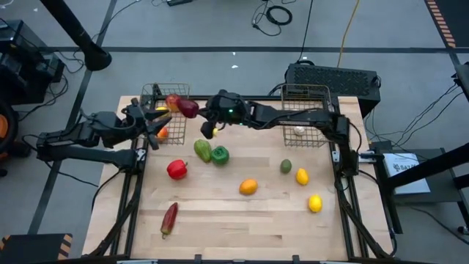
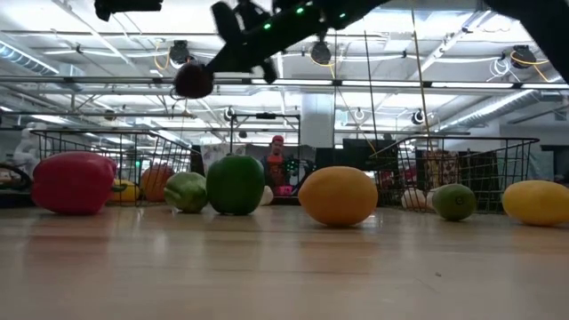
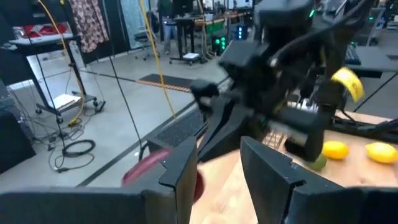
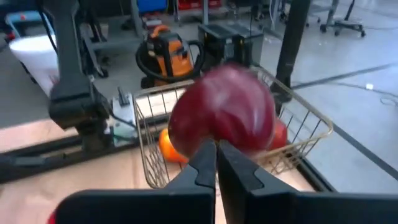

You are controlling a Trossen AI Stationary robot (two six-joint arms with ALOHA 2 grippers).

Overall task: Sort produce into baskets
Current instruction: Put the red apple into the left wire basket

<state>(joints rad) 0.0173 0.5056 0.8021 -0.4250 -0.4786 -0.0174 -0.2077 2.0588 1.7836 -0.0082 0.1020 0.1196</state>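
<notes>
My right gripper [image 1: 198, 111] reaches across the table and is shut on a dark red round fruit [image 4: 222, 118], held over the middle of the right edge of the left wire basket [image 1: 163, 94]. In the low view the fruit [image 2: 193, 82] hangs high above the table. The left basket holds an orange [image 4: 169, 146] and a red piece [image 1: 173, 101]. My left gripper [image 1: 152, 127] is open and empty at the basket's left side, facing the right arm [image 3: 273, 68]. The right basket [image 1: 304, 110] holds white garlic [image 1: 298, 132]. My right gripper pinches the dark red fruit at a small spot on its near lower side [image 4: 216, 140] between its two nearly closed fingertips [image 4: 205, 163]. The fingers hide which part that is. The fruit is lifted clear, above the left basket's right edge.
On the table lie two green pieces [image 1: 201, 150] [image 1: 220, 155], a red pepper [image 1: 176, 169], an orange [image 1: 248, 187], a small green fruit [image 1: 286, 166], two lemons [image 1: 302, 176] [image 1: 315, 203] and a dark red chili [image 1: 169, 218]. A person [image 2: 276, 160] stands far behind the table.
</notes>
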